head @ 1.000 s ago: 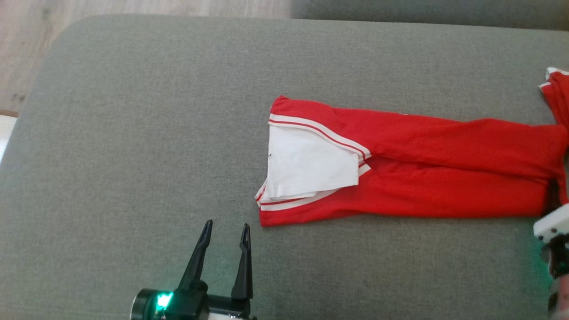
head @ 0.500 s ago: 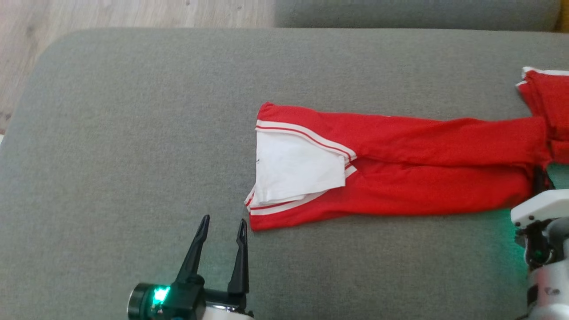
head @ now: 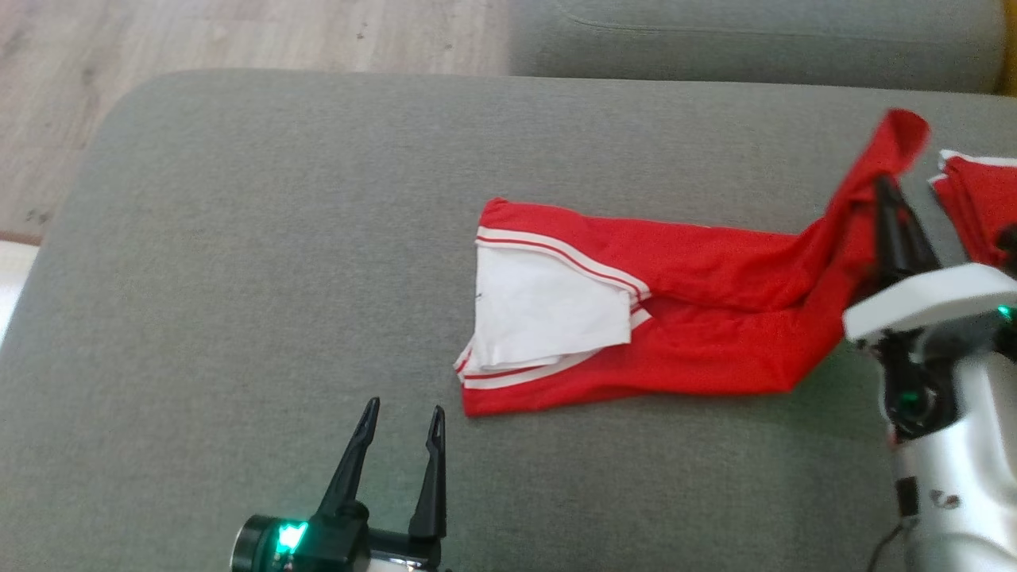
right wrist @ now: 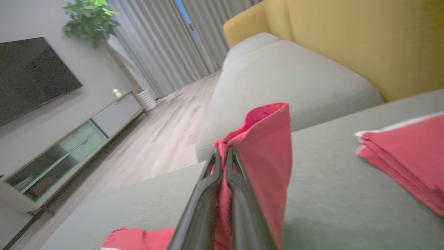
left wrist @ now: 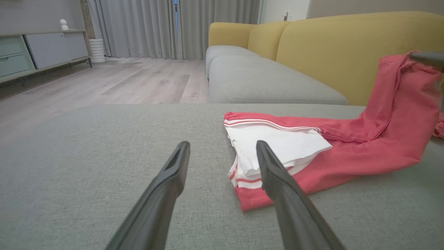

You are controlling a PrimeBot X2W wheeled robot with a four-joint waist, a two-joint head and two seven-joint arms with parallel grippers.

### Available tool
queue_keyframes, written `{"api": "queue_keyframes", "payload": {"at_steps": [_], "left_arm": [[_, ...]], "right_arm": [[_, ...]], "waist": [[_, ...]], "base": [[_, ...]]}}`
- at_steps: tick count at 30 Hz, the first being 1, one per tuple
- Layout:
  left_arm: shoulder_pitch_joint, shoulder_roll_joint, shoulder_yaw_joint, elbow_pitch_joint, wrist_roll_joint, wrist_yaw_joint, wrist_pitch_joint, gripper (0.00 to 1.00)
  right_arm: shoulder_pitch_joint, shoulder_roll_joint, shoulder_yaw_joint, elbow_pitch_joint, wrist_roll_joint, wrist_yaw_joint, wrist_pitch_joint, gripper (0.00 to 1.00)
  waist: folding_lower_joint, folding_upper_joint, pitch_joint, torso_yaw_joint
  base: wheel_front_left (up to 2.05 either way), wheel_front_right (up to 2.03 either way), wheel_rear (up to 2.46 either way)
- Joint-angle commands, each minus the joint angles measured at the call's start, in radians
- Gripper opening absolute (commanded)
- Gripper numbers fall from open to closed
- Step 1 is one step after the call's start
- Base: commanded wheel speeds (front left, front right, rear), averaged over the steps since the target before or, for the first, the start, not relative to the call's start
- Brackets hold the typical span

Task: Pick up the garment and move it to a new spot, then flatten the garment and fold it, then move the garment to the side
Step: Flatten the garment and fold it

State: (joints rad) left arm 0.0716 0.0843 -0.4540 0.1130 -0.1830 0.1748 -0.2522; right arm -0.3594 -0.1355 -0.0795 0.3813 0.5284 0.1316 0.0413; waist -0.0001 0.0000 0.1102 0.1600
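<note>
Grey cushion (head: 238, 238) carries the red garment (head: 699, 318) near its middle. Its right end, flat a second ago, is now lifted by the right gripper (head: 886, 191), clamped on the cloth. The left gripper (head: 403, 409) waits spread, empty. Folding seems begun.

The garment (head: 715, 318) is red, with a white part (head: 540, 310) and white stripes (head: 572, 256) with a thin red line. The cushion (head: 238, 238) is grey. The floor (head: 238, 32) is pale brown wood. The sofa back (left wrist: 347, 45) is yellow. The curtains (left wrist: 138, 27) are grey. The left gripper (head: 401, 413) is black with a green light (head: 290, 536).
</note>
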Motion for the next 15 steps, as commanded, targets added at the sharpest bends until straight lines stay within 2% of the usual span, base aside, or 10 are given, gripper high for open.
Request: {"api": "queue_keyframes", "payload": {"at_steps": [1,7,15], "left_arm": [[-0.014,-0.013,0.034,-0.030,0.014,-0.004,-0.010,1.00],[-0.010,-0.019,0.032,-0.021,0.022,-0.017,-0.010,1.00],[-0.012,-0.027,0.034,-0.017,0.025,-0.023,-0.010,1.00]], "right_arm": [[-0.037,0.011,0.053,-0.067,0.008,-0.001,0.010,0.00],[-0.047,0.053,0.222,-0.133,0.021,-0.001,0.071,0.00],[-0.059,0.078,0.405,-0.088,0.034,-0.001,0.091,0.00]], "waist": [[0.0001,0.0000,-0.003,0.022],[0.0001,0.0000,-0.005,0.071],[0.0001,0.0000,0.001,0.133]], "base": [[0.00,0.00,0.00],[0.00,0.00,0.00],[0.00,0.00,0.00]]}}
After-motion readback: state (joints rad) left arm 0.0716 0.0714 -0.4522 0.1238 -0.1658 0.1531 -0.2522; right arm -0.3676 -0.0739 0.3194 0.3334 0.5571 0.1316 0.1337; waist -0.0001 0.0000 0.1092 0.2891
